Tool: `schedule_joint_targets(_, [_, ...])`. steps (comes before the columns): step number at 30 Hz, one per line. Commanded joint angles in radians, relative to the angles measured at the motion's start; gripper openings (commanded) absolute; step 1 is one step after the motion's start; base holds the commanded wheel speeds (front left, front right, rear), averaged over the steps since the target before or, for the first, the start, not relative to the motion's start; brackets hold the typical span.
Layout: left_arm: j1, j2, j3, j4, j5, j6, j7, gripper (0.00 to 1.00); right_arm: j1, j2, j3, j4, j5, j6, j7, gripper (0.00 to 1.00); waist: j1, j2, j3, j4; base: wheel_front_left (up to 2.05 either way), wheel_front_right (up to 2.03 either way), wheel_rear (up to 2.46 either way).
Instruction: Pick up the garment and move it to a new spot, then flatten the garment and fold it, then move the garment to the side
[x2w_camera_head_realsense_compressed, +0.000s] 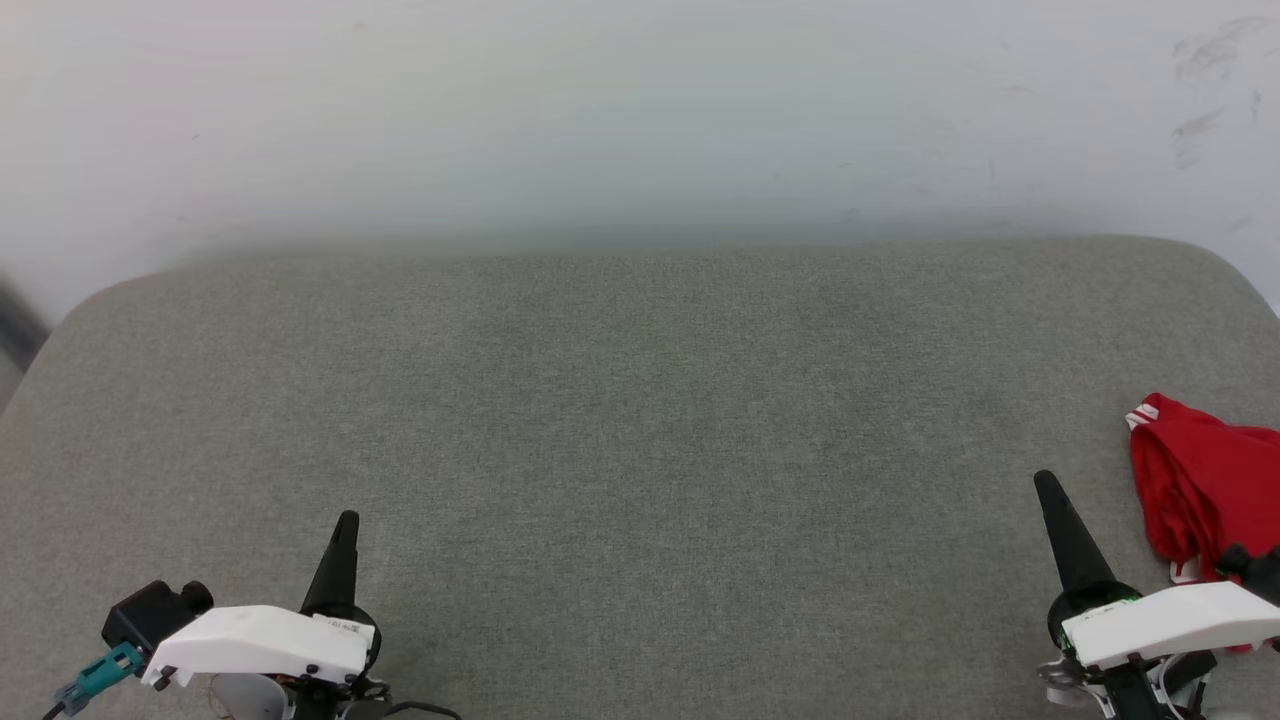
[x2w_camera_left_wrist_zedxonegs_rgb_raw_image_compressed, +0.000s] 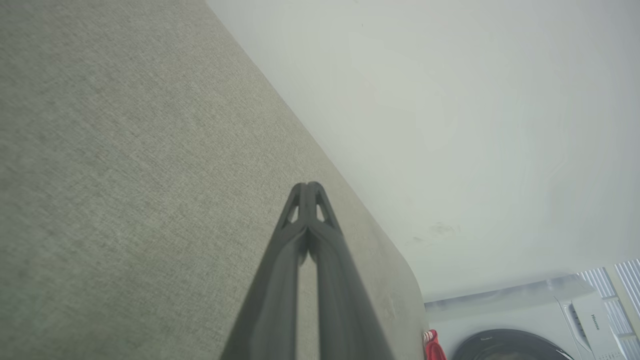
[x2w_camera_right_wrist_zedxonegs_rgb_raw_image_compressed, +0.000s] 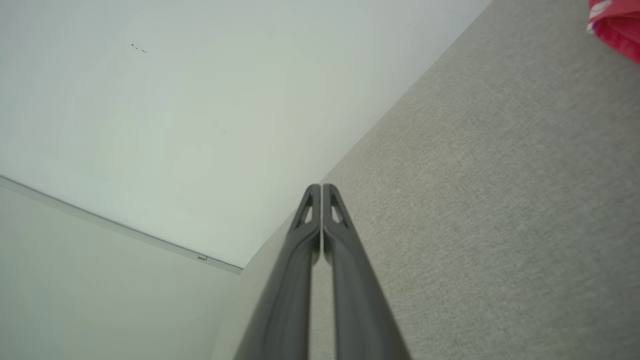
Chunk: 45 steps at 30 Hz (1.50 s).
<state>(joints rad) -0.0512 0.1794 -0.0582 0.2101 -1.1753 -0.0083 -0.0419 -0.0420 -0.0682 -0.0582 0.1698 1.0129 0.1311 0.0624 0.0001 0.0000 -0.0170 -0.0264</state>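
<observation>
The red garment (x2w_camera_head_realsense_compressed: 1205, 490) lies crumpled at the right edge of the grey fabric surface (x2w_camera_head_realsense_compressed: 640, 420), a bit of red-white striped trim showing at its top. A corner of the garment (x2w_camera_right_wrist_zedxonegs_rgb_raw_image_compressed: 617, 25) appears at the upper right of the right wrist view, and a red sliver of the garment (x2w_camera_left_wrist_zedxonegs_rgb_raw_image_compressed: 434, 347) sits at the bottom of the left wrist view. My right gripper (x2w_camera_head_realsense_compressed: 1045, 483) is shut and empty, just left of the garment and apart from it. My left gripper (x2w_camera_head_realsense_compressed: 347, 520) is shut and empty at the lower left, far from the garment.
A pale wall (x2w_camera_head_realsense_compressed: 640, 110) rises behind the surface. In the left wrist view a white washing machine (x2w_camera_left_wrist_zedxonegs_rgb_raw_image_compressed: 540, 325) stands beyond the surface's rounded corner. The surface's rounded edges show at the far left and far right.
</observation>
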Motion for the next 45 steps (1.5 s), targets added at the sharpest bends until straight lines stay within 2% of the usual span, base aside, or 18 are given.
schedule_joint_targets(1, [-0.028,-0.003,0.013,-0.006,-0.021,-0.009,0.006,0.00,-0.029,0.002,-0.005,-0.004,0.029,0.000,0.002,0.00,-0.0001,0.0000,0.000,0.001,0.00,0.00,0.00])
schedule_joint_targets(45, [-0.054,-0.093,0.127,0.025,-0.324,-0.093,0.113,0.00,-0.062,0.015,-0.043,0.054,0.441,0.000,0.039,0.00,-0.0001,0.0000,0.013,0.018,0.00,0.00,0.00])
